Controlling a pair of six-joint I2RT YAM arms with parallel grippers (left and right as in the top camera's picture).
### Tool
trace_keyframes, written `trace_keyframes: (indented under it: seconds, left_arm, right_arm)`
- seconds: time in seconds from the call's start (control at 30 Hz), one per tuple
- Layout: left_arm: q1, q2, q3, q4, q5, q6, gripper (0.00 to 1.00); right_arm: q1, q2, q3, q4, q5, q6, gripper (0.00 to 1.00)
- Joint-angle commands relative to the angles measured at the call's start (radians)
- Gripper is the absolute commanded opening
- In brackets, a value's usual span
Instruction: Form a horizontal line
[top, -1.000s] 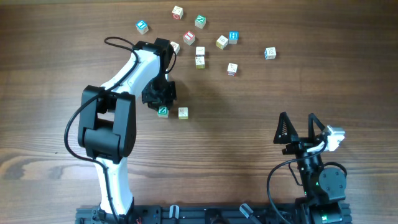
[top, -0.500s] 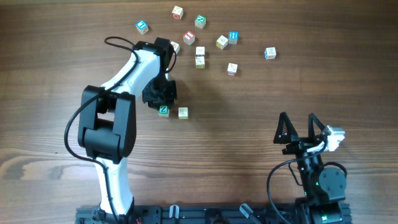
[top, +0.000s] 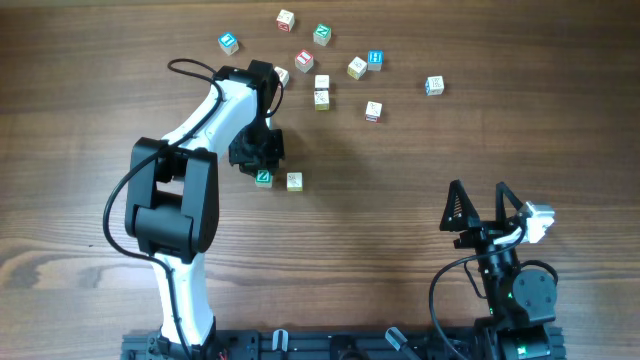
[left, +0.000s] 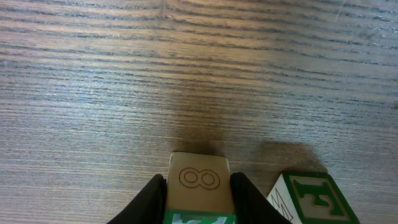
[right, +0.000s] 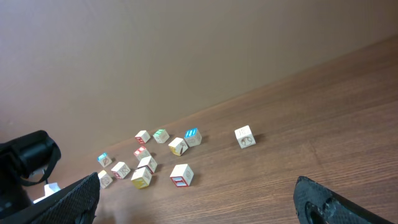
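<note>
Right gripper: the right gripper (top: 478, 188) hangs nearest the base, over the counter (top: 560, 130). Its jaws are spread wide and hold nothing, and it is well apart from every cube.
Line: the line (top: 263, 178) lies mid-counter, left of centre. It has two cubes side by side, left to right, with a small gap between them.
Left gripper: the left gripper (top: 260, 170) points down at the line's left end. It is narrowly open, and its fingers (left: 152, 199) press both sides of the Z cube (left: 199, 183).
Z cube: green face up in the overhead view, with a cream face marked 8 toward the wrist camera. Cannot tell whether it rests on the counter or is just lifted.
Cream cube: the cream cube (top: 294, 181) sits just right of the Z cube, slightly turned, with a green letter on one side.
Loose cubes: the loose cubes (top: 322, 82) are scattered at the far side, beyond the left arm. One blue cube (top: 433, 86) lies off to the right.
</note>
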Motion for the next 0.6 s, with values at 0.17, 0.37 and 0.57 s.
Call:
trace_keyframes:
  seconds: [0.17, 0.37, 0.57]
  left_arm:
    - [-0.004, -0.006, -0.006, 0.017, 0.013, -0.021, 0.29]
    - [-0.004, -0.006, -0.006, 0.025, 0.013, -0.021, 0.23]
    - [-0.004, -0.006, -0.006, 0.028, 0.013, -0.021, 0.23]
  right_arm:
    - [-0.004, -0.007, -0.001, 0.003, -0.012, 0.001, 1.00]
    - [-0.004, -0.007, -0.001, 0.004, -0.012, 0.001, 1.00]
    - [-0.004, -0.007, -0.001, 0.004, -0.012, 0.000, 1.00]
